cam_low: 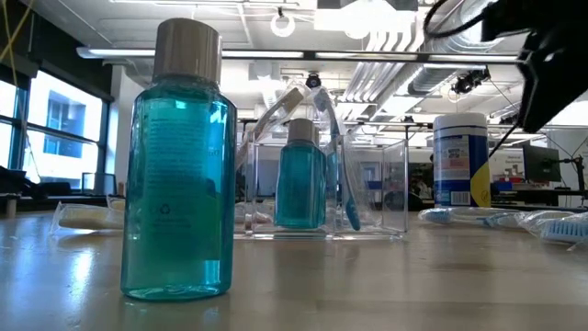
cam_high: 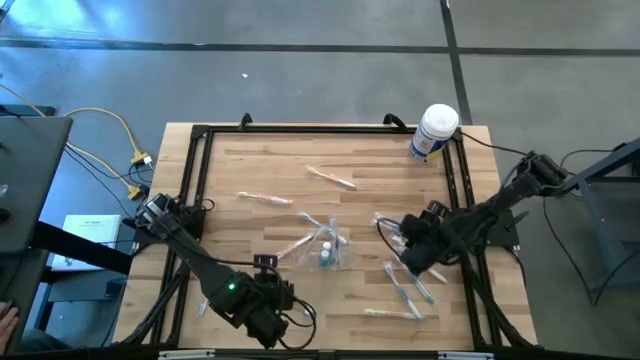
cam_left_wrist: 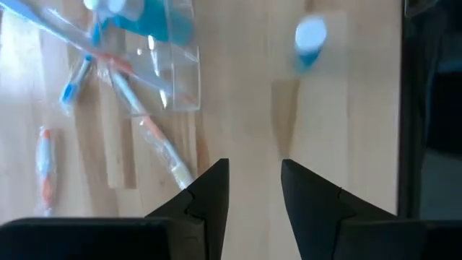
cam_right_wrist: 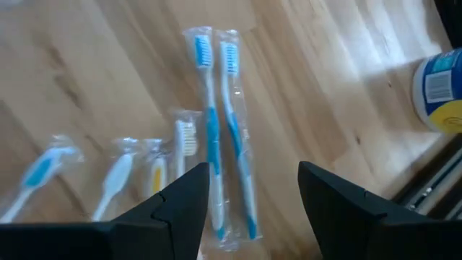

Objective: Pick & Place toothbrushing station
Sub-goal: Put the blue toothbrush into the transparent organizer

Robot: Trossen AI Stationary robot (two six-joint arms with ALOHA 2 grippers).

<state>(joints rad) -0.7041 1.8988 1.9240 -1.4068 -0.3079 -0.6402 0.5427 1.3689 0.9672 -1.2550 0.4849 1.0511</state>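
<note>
From left to right across the table (cam_high: 260, 160): the left gripper (cam_high: 268, 322) sits at about seven o'clock near the front edge, its fingers parted around nothing but bare wood, so it looks to be standing off with room to approach. Close to the low camera stands a teal mouthwash bottle (cam_low: 176, 165), apart from the rest and probably waiting to be loaded. Near the centre is the toothbrushing station (cam_high: 325, 248), a clear holder standing upright with two more teal bottles (cam_low: 300, 175) and a blue toothbrush (cam_low: 347, 188) already inside (the tidy kit, judging by the task). Wrapped toothbrushes (cam_high: 330, 178) lie scattered flat around it. At about four o'clock the right gripper (cam_high: 412, 262) hovers with fingers spread and empty, directly over a pair of wrapped blue brushes (cam_right_wrist: 224, 130), seemingly lined up to take one. The white tub (cam_high: 433, 133) stands at one o'clock, out of the way.
</note>
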